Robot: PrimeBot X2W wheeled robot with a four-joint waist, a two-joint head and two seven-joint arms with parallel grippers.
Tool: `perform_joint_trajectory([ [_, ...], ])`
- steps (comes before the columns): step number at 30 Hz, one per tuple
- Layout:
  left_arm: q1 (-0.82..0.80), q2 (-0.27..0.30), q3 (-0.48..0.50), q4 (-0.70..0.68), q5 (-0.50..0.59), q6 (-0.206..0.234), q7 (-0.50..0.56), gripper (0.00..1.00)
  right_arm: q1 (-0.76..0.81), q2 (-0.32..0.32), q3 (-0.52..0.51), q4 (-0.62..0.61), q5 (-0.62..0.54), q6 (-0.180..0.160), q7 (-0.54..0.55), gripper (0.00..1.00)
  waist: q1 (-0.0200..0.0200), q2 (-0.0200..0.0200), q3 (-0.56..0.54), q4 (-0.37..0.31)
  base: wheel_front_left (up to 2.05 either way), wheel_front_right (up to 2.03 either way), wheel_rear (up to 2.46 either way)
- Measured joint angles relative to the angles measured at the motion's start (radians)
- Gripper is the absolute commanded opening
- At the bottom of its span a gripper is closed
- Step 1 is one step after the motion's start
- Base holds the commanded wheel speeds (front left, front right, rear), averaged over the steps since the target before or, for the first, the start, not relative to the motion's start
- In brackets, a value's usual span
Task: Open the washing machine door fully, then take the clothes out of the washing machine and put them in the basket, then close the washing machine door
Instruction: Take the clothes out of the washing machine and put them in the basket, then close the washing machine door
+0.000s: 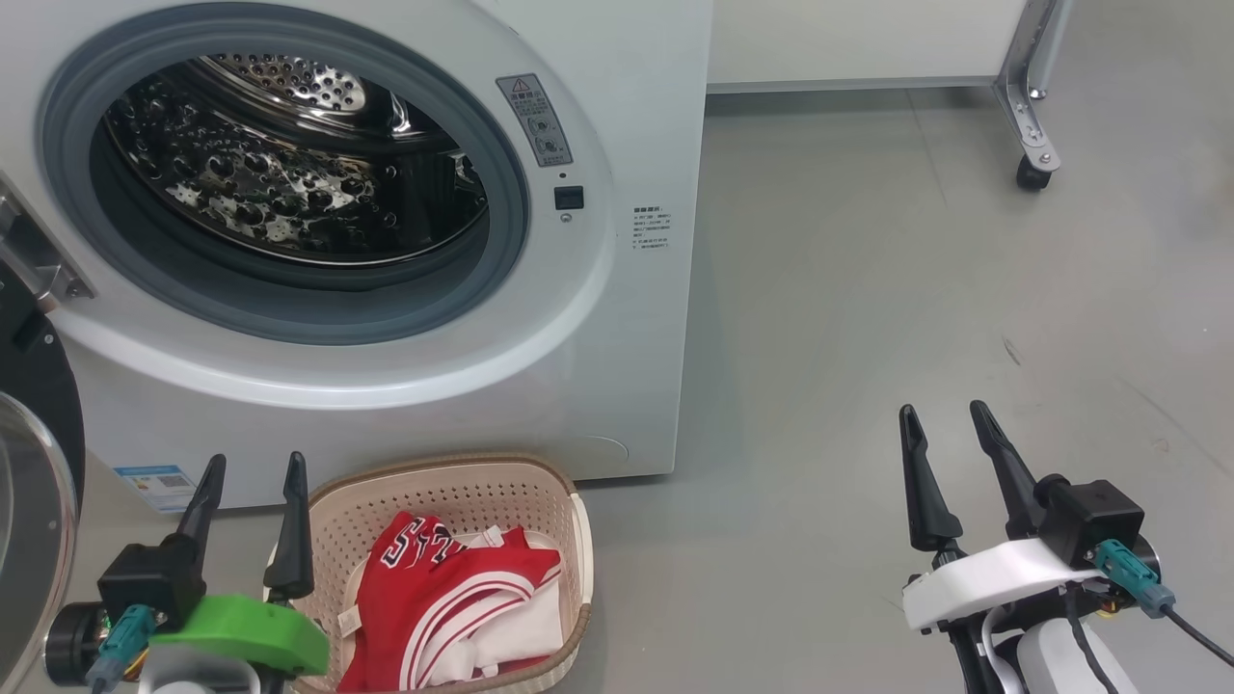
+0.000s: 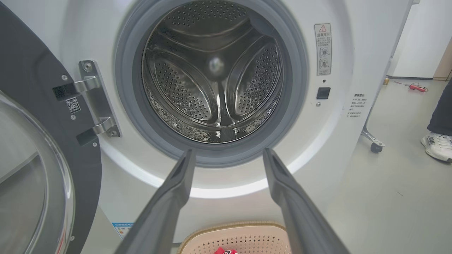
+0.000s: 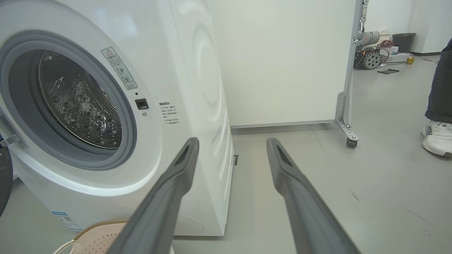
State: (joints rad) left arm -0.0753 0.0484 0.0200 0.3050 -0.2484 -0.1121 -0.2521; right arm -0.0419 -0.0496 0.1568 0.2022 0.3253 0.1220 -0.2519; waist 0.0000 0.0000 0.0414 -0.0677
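The round glossy black washing machine door (image 1: 43,414) stood open just left of the empty, spread left gripper (image 1: 254,463); the right gripper (image 1: 943,413), likewise spread, sat farther

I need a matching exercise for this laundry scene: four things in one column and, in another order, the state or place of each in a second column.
Column 1:
1 washing machine door
2 drum
3 clothes
4 left gripper

Column 2:
A in the basket
B open, holding nothing
C swung wide on its hinge
D no clothes seen inside

Pairs: 1-C; 2-D; 3-A; 4-B
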Motion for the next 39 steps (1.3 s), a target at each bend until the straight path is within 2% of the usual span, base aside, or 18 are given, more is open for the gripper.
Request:
perform_joint_trajectory([
  [18,0.058,-0.001,-0.009,-0.117,-0.005,-0.005,0.0,1.0,0.011,0.001,-0.011,-0.033,0.0,0.0,0.0,1.0,0.0,0.0,0.014,-0.011,0.0,0.0,0.0],
  [39,0.083,-0.002,-0.023,-0.159,-0.005,-0.007,0.0,1.0,0.012,0.001,-0.011,-0.036,0.0,0.0,0.0,1.0,0.0,0.0,0.022,-0.008,0.0,0.0,0.0],
])
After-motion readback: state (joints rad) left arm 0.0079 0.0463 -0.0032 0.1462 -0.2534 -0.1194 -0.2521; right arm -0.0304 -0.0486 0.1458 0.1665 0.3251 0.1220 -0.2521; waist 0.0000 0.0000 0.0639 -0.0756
